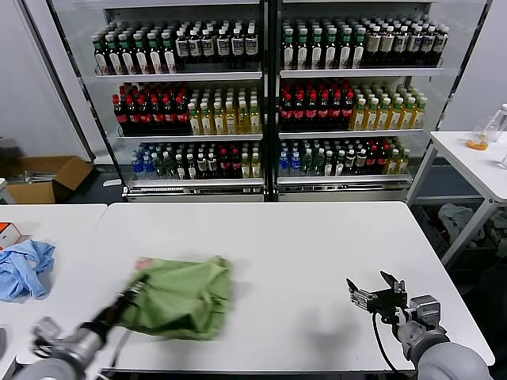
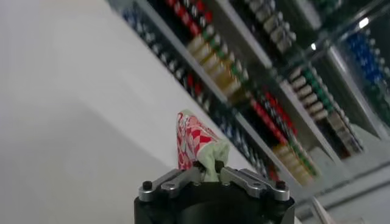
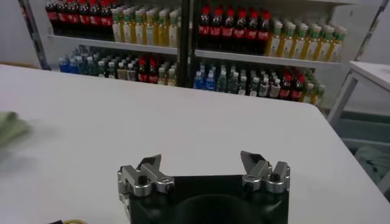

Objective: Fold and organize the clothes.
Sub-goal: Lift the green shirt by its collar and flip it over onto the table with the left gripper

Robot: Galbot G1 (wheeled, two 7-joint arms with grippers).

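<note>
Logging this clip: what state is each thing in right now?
Shirt: bunched on the table, one edge pinched.
Left gripper: shut on the shirt.
Right gripper: open, empty, above the table.
Blue garment: crumpled, lying apart to the left.

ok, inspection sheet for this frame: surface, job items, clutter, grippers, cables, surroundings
Surface: white table, a second white table butted against its left side.
Job's things: green shirt bunched on the near left of the table; printed fabric pinched in the left gripper.
Clutter: light blue garment on the left table, orange item behind it.
Grippers: left gripper shut on the shirt's edge; right gripper open, empty, over the table's near right.
Cables: black cable along the right arm.
Surroundings: drinks fridges behind, cardboard box on the floor, side table at right.
</note>
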